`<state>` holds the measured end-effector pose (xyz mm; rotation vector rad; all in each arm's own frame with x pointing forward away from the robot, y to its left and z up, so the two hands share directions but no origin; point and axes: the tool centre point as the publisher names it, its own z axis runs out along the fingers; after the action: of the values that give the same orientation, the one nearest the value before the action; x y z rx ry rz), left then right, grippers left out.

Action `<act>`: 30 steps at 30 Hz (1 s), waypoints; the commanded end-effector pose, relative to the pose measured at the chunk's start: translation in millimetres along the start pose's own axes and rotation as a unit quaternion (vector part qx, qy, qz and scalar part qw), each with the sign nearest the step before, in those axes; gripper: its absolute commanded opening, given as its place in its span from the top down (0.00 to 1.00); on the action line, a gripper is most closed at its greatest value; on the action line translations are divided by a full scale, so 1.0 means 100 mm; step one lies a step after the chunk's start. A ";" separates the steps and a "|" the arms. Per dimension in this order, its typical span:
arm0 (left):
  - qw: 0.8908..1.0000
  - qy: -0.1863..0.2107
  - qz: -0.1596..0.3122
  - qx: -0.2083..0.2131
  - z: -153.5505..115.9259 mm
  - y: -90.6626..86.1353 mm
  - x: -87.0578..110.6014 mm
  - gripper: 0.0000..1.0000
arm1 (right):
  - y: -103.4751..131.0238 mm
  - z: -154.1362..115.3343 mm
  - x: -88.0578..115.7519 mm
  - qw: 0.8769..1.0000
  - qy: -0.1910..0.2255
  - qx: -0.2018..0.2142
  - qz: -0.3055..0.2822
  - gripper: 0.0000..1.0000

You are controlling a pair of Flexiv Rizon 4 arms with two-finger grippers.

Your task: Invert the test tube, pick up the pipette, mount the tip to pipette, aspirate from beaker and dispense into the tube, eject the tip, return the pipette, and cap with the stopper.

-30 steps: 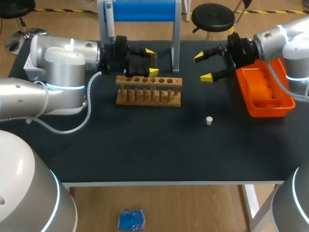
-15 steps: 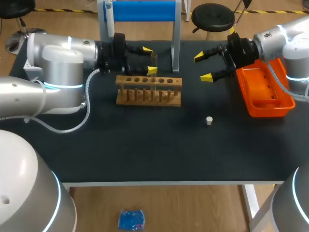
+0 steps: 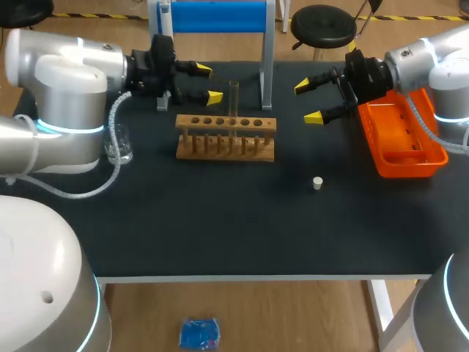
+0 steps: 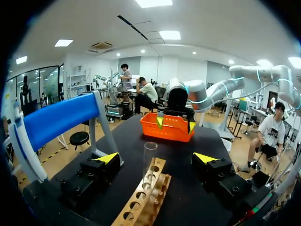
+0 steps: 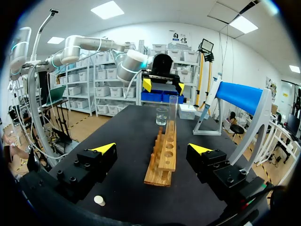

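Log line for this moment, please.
test tube: upright in rack | left gripper: open, clear of tube | right gripper: open, empty | stopper: on table

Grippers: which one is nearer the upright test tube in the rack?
The left gripper, open: the test tube in the wooden rack stands just ahead of its tips. The right gripper, also open, is farther off by the orange tray.

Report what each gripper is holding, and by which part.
Nothing is held. The left gripper is open, and the test tube stands free in the wooden rack ahead of it. The right gripper is open too, with nothing between its fingers.
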<state>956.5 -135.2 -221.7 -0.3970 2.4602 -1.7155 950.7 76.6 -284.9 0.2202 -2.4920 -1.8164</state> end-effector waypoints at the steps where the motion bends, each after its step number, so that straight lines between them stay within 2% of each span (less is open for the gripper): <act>1: 1.000 -0.023 0.006 -0.012 -0.37 -0.16 0.22 0.00 | -0.01 -0.01 -0.01 1.000 0.001 0.000 0.000 0.00; 29: 1.000 -0.023 0.006 -0.012 -0.37 -0.16 0.22 0.00 | -0.01 -0.01 -0.01 1.000 0.001 0.000 0.000 0.00; 30: 1.000 -0.027 0.005 -0.014 -0.42 -0.12 0.19 0.00 | -0.01 -0.01 -0.01 1.000 0.001 0.000 0.000 0.00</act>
<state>930.1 -112.1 -193.1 -0.4232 2.4456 -1.6519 950.7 76.5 -284.9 0.2202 -2.4920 -1.8164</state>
